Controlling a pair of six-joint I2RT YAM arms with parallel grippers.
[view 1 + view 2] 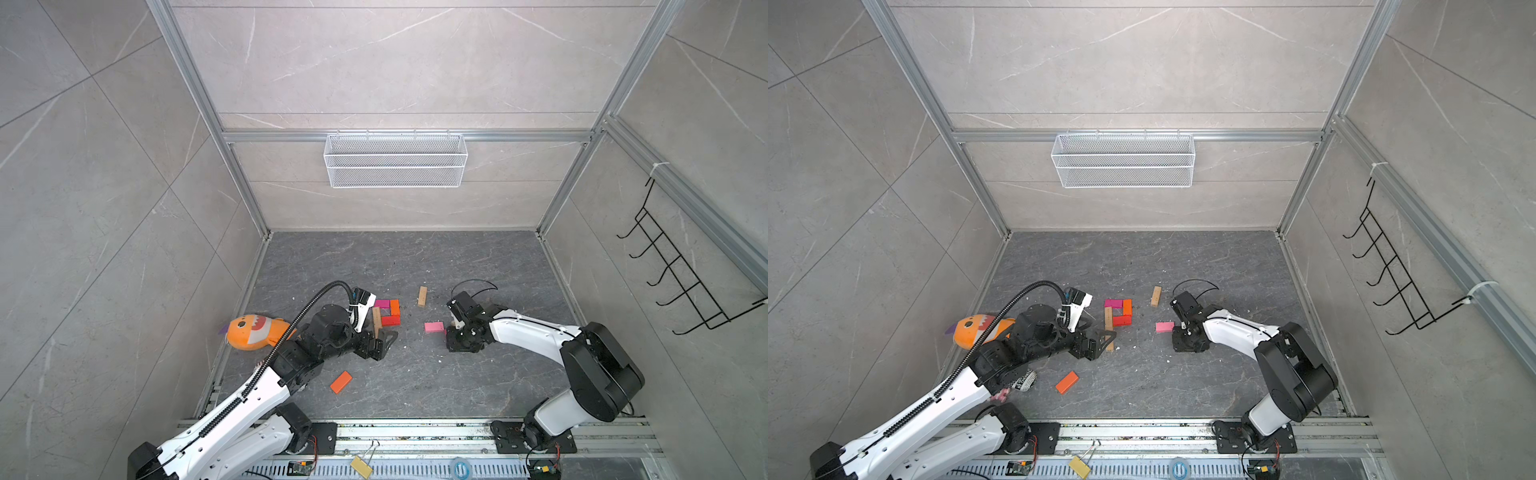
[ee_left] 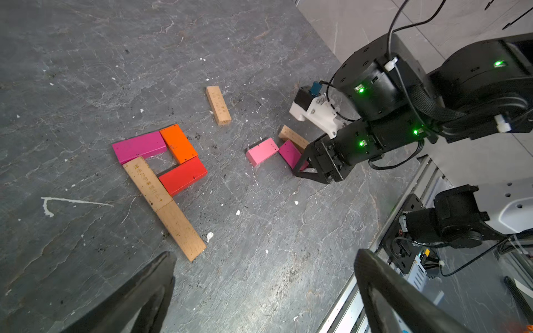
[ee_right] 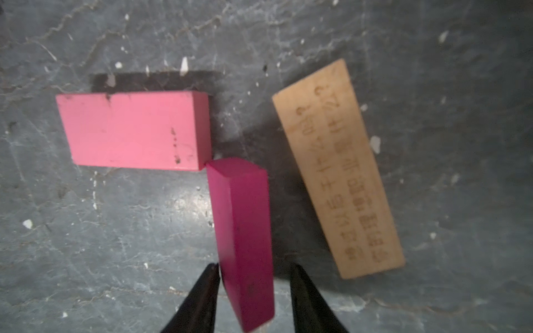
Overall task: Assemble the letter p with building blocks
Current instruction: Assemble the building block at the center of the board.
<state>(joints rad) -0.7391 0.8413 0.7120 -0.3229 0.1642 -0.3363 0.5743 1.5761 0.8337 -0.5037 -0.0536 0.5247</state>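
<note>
A letter p lies flat: two tan blocks end to end as its stem, and a magenta, an orange and a red block as its loop. It shows in both top views. My left gripper hangs open beside the stem's lower end, holding nothing. To the right, my right gripper is open around a tilted magenta block; one finger touches it and the other stands off a little. A light pink block and a tan block flank it.
A loose tan block lies behind the right gripper, and a loose orange block lies near the front. An orange plush fish sits by the left wall under my left arm. A wire basket hangs on the back wall.
</note>
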